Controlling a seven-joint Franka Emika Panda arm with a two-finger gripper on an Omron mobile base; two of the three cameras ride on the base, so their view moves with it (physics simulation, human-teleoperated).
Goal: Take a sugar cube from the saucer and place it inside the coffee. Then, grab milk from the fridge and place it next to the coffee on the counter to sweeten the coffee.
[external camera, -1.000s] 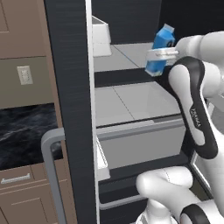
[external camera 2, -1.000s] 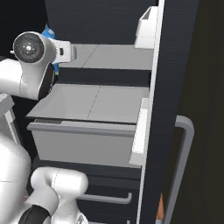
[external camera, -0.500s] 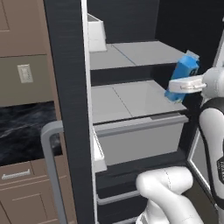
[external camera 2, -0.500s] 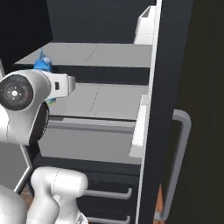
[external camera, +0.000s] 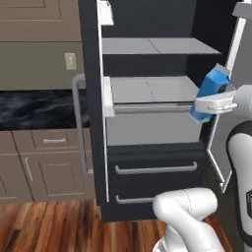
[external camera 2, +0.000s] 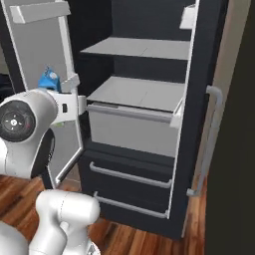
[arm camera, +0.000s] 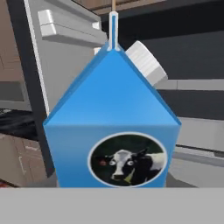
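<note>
Behind the arm, the tall near-black fridge (external camera: 147, 123) stands open. Clamped in the gripper (external camera: 209, 103), the blue gable-top milk carton (external camera: 210, 93) hangs clear of the shelves. Judged next: carry it to the black marble counter (external camera: 39, 108), beside the coffee.

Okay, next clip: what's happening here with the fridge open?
The arm's end effector is shut on the milk, a blue carton with a cow picture, holding it tilted in the air in front of the open fridge, clear of the shelves. A stretch of the counter lies to the left, so setting the milk beside the coffee is not yet done.
</note>
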